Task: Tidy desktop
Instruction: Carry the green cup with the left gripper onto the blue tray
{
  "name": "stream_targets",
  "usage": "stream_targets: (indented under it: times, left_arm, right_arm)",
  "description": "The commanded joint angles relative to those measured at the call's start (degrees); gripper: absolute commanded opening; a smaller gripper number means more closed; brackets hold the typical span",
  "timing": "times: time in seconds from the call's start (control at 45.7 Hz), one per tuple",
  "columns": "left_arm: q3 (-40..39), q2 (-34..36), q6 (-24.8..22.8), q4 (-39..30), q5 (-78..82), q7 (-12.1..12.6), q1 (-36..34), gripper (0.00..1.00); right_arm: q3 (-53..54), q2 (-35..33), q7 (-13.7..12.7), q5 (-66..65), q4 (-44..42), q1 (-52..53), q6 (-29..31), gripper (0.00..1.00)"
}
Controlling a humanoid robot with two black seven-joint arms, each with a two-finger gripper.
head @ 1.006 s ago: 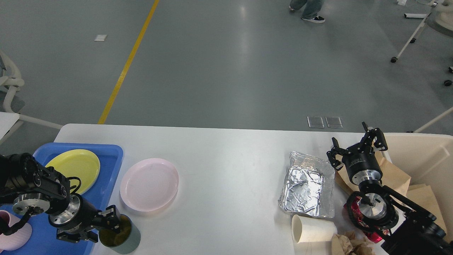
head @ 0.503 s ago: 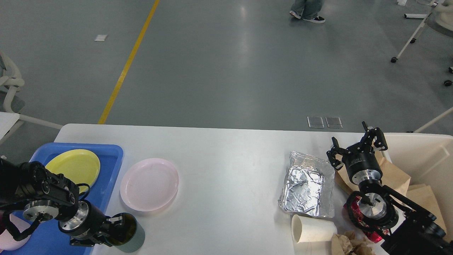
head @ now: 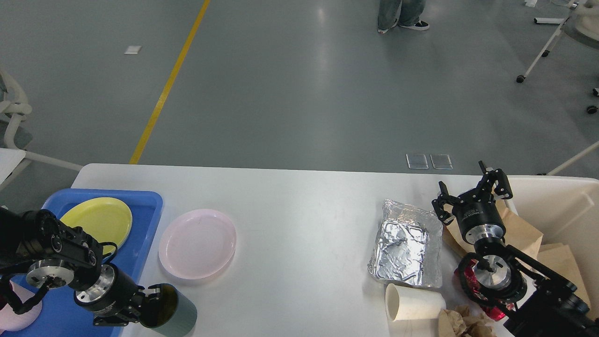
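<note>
Carrying green cup (head: 171, 311) rightward, left pincer (head: 150, 306) clamped.

left gripper (head: 152, 306) – seemingly gripping green cup (head: 174, 311) | right gripper (head: 470, 193) – spread, by bin (head: 561, 206)

Single head view, high, facing forward-down over desktop (head: 299, 220).

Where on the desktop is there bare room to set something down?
The widest bare patch of the white desktop lies between the pale pink round plate and the crumpled silver foil tray. The near right corner is crowded: white paper cup, brown crumpled paper.
</note>
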Motion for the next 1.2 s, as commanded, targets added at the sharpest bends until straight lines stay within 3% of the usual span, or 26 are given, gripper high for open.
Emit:
stream_targets:
  times: [0.0, 0.131, 0.284, 0.481, 0.634, 0.743, 0.918, 1.181]
  left_arm:
    - [1.2, 0.1, -3.7, -0.3, 0.0, 0.4, -3.5, 0.01]
    - [5.7, 0.4, -9.6, -0.8, -0.1, -0.7, -11.8, 0.0]
    - [11.3, -0.1, -17.2, -2.5, 0.0, 0.1, -24.8, 0.0]
    - [16.7, -5.6, -19.1, -11.4, 0.1, 0.2, -45.3, 0.0]
    - [17.7, -7.6, -24.0, -14.3, 0.1, -0.2, -54.1, 0.0]
    - [17.3, -8.6, -26.9, -14.3, 0.0, -0.8, -54.6, 0.0]
    - [20.2, -6.2, -26.5, -13.0, 0.1, -1.8, -53.4, 0.0]
    - [17.1, 5.4, -25.6, 0.6, 7.7, -2.2, -36.1, 0.0]
  right_arm:
    - [0.0, 0.0, 0.0, 0.0, 0.0, 0.0, 0.0, 1.0]
    - [0.0, 0.0, 0.0, 0.0, 0.0, 0.0, 0.0, 1.0]
    - [0.0, 0.0, 0.0, 0.0, 0.0, 0.0, 0.0, 1.0]
    - [0.0, 0.0, 0.0, 0.0, -0.1, 0.0, 0.0, 1.0]
    - [0.0, 0.0, 0.0, 0.0, -0.1, 0.0, 0.0, 1.0]
    - [0.0, 0.0, 0.0, 0.0, -0.1, 0.0, 0.0, 1.0]
    - [0.0, 0.0, 0.0, 0.0, 0.0, 0.0, 0.0, 1.0]
    - [0.0, 0.0, 0.0, 0.0, 0.0, 0.0, 0.0, 1.0]
